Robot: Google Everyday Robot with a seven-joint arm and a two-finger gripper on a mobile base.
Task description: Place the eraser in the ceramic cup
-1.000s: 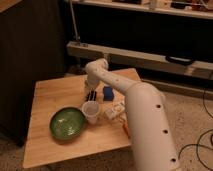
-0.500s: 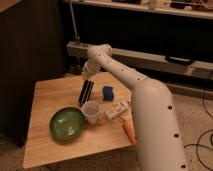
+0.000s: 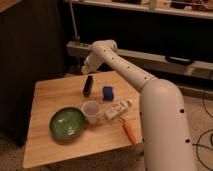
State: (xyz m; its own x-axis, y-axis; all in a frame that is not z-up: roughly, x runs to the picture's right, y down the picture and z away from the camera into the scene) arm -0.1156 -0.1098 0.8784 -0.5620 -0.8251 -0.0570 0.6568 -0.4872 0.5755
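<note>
The eraser (image 3: 88,85) is a dark oblong block standing on end or held just above the back middle of the wooden table (image 3: 45,142); I cannot tell which. My gripper (image 3: 86,71) hangs from the white arm right above the eraser, pale against the dark background. The ceramic cup (image 3: 91,111) is small and whitish, upright and empty-looking, in front of the eraser and about a cup's height nearer to the table's front.
A green bowl (image 3: 68,123) sits left of the cup. A blue square block (image 3: 108,93) lies right of the eraser. A white bottle-like pack (image 3: 118,109) and an orange object (image 3: 129,132) lie right of the cup. Shelving stands behind the table.
My arm has risen almost straight up from over the table's middle, so the wrist now sits higher behind the eraser. The eraser stays at about the same spot.
</note>
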